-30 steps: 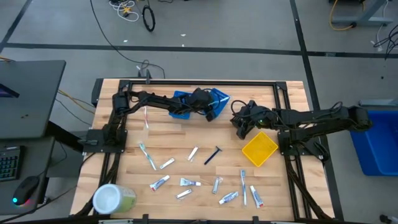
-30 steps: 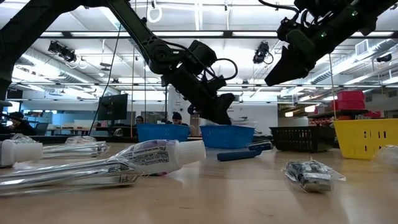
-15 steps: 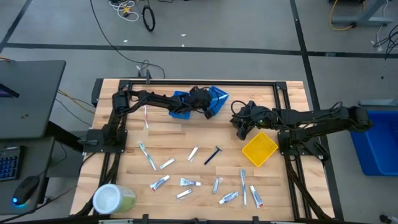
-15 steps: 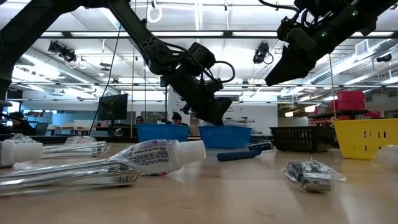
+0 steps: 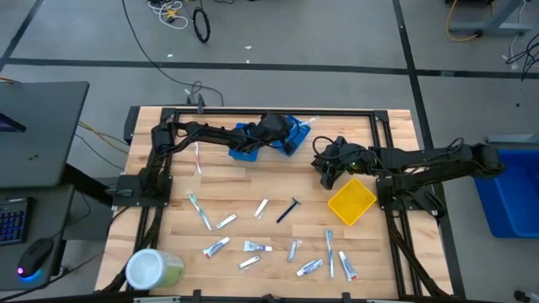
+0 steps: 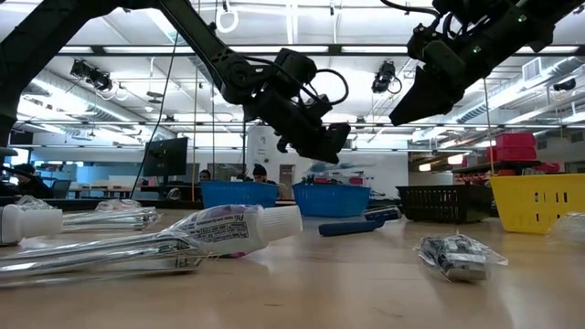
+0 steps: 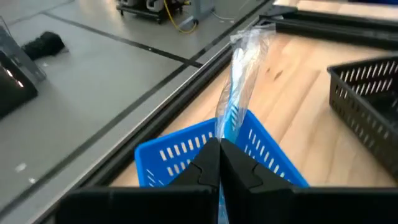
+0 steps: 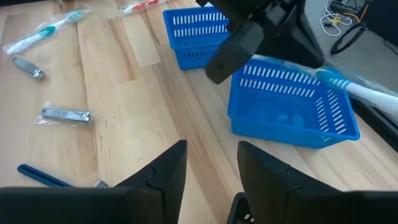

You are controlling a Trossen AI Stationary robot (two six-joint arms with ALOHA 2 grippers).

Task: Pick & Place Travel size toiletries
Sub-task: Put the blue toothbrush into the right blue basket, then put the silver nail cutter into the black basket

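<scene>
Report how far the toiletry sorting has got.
Done: little that shows; what the blue bins hold is hard to make out.
In hand: the left gripper is shut on a wrapped toothbrush, raised over a blue bin. The right gripper hangs open near the yellow bin, empty.
Left: a razor, tubes and other toothbrushes lie loose on the table.

L pincer (image 7: 219, 163) clamped, R pincer (image 8: 208, 171) apart
</scene>
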